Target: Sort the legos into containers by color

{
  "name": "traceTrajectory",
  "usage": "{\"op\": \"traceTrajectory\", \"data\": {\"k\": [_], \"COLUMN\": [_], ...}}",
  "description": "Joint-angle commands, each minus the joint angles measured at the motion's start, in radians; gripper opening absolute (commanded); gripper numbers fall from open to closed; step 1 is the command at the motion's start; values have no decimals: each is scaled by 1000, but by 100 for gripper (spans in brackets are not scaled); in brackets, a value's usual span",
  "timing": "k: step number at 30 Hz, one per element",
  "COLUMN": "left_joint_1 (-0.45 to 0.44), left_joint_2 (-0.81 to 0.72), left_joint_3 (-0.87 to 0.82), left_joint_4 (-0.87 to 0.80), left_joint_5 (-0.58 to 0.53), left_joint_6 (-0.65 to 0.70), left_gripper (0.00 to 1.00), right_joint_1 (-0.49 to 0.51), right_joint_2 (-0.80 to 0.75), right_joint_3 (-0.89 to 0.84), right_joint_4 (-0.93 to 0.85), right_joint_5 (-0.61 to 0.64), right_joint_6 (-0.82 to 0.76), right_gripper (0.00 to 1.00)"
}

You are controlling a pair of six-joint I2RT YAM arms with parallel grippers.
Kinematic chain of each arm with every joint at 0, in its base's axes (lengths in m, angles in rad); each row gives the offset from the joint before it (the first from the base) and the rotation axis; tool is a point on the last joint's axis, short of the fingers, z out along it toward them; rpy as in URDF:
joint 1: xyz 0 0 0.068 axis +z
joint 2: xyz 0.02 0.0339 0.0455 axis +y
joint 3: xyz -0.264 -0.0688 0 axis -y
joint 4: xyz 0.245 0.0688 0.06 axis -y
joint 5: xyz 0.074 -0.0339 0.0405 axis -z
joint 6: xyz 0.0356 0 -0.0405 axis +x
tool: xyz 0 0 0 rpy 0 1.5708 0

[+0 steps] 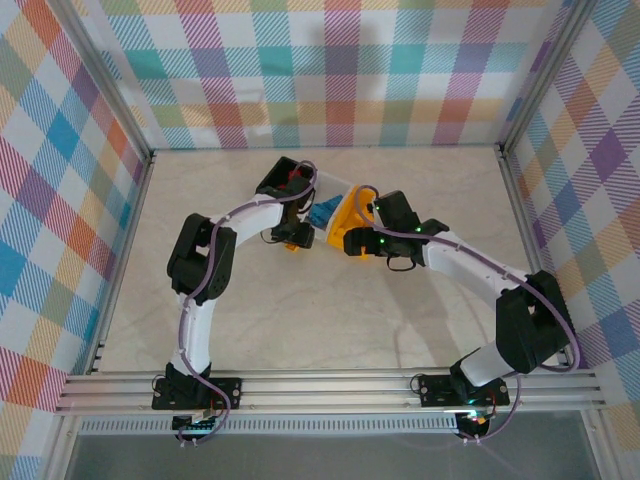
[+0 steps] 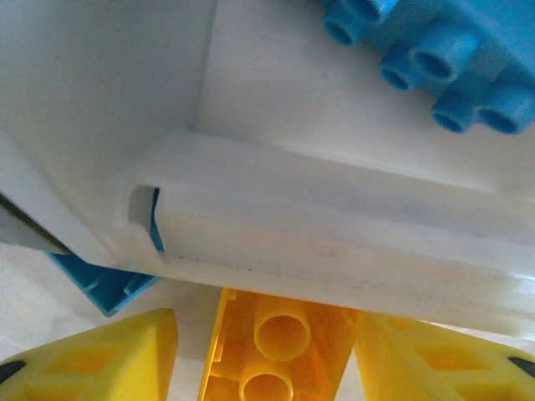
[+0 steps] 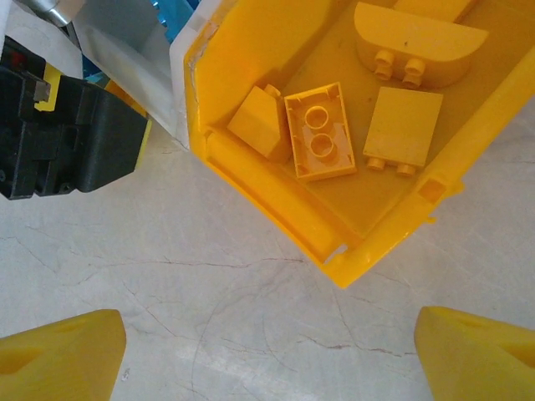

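Observation:
A yellow-orange lego (image 2: 280, 351) lies underside up on the table, just outside the white container's wall (image 2: 334, 242). My left gripper (image 2: 267, 330) stands open around it: the right finger (image 2: 435, 359) is against the brick, the left finger (image 2: 109, 351) a little apart. Blue legos (image 2: 435, 58) lie inside the white container, and another blue lego (image 2: 104, 284) sits by its corner. My right gripper (image 3: 267, 322) is open over bare table, near the corner of the yellow-orange container (image 3: 368, 242), which holds several yellow-orange legos (image 3: 319, 132). The black container (image 1: 285, 178) holds red legos.
The three containers stand together at mid-table, black (image 1: 285, 178) to the left, white (image 1: 325, 205) in the middle, yellow-orange (image 1: 350, 215) to the right. Both arms meet at them, the left gripper (image 1: 297, 240) close beside the right wrist (image 1: 385, 240). Bare table (image 1: 330, 320) lies in front.

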Motion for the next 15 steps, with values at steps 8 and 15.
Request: {"op": "traceTrajectory", "data": {"k": [8, 15], "left_joint_1": [5, 4], "left_joint_2": [-90, -250], "left_joint_3": [-96, -172], "left_joint_4": [-38, -94], "left_joint_5": [14, 58], "left_joint_6": [-45, -65], "left_gripper": [30, 26], "right_joint_1": [2, 2], "right_joint_2": [38, 21], "right_joint_3": [46, 32], "right_joint_4": [20, 25], "right_joint_5": [-1, 18], "right_joint_6": [4, 4], "right_gripper": [89, 90]}}
